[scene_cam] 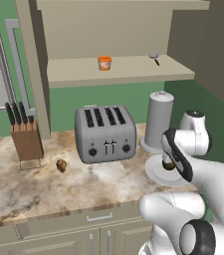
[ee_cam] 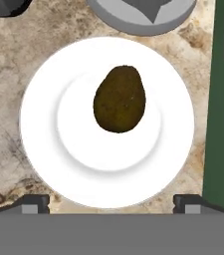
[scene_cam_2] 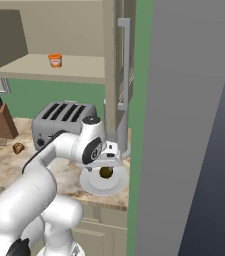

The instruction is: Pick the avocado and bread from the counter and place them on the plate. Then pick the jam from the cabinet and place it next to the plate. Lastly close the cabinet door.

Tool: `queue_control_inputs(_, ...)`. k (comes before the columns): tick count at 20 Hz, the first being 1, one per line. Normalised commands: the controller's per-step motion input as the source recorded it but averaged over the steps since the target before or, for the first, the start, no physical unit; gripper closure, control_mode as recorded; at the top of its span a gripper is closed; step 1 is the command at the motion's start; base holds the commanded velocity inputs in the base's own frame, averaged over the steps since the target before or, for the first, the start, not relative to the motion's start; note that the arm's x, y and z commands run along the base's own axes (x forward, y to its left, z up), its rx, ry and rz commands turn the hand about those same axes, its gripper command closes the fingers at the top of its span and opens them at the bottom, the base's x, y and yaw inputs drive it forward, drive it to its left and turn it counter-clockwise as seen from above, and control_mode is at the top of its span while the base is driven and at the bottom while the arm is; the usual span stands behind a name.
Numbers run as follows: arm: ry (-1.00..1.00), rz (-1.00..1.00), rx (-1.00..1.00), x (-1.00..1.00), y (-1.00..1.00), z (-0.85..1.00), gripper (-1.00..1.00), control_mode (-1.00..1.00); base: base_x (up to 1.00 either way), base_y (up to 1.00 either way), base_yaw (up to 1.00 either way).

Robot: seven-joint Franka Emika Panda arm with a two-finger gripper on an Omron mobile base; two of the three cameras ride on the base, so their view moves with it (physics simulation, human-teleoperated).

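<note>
The dark olive avocado (ee_cam: pixel 119 98) lies on the white plate (ee_cam: pixel 44 129), a little off its middle. My gripper (ee_cam: pixel 111 204) hovers straight above the plate, open, with nothing between its fingers. From the left base view the hand hides part of the avocado (scene_cam: pixel 168 166) and plate (scene_cam: pixel 156 175). The tan bread (scene_cam: pixel 61 165) sits on the marbled counter (scene_cam: pixel 83 191), in front of the knife block and well left of the plate. The orange jam (scene_cam: pixel 104 63) stands on the shelf of the open cabinet (scene_cam: pixel 123 69).
A silver toaster (scene_cam: pixel 105 133) stands between the bread and the plate. A tall grey canister (scene_cam: pixel 158 119) rises just behind the plate. The knife block (scene_cam: pixel 26 139) is at the far left. The open cabinet door (scene_cam_2: pixel 115 65) hangs above the plate's right side, beside a green wall (ee_cam: pixel 223 124).
</note>
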Motion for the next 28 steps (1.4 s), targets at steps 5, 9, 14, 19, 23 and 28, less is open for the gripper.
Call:
queue_control_inputs(5, -0.12, 0.0, 0.0, -0.37, 0.42, 0.35, -1.0, -1.0, 0.0, 0.0, 0.0)
queue_control_inputs(9, -0.1, 0.0, 0.0, -0.36, 0.45, 0.37, -1.0, -1.0, 0.0, 0.0, 0.0)
queue_control_inputs(14, -0.08, 0.0, 0.0, -0.31, 0.48, 0.38, -1.0, -1.0, 0.0, 0.0, 0.0)
queue_control_inputs(19, -0.04, 0.0, 0.0, -0.2, 0.5, 0.35, -1.0, -1.0, 0.0, 0.0, 0.0)
queue_control_inputs(23, -0.02, 0.0, 0.0, -0.08, 0.53, 0.25, -1.0, -1.0, 0.0, 0.0, 0.0)
queue_control_inputs(28, -0.01, 0.0, 0.0, -0.15, 0.45, 0.08, -1.0, -1.0, 0.0, 0.0, 0.0)
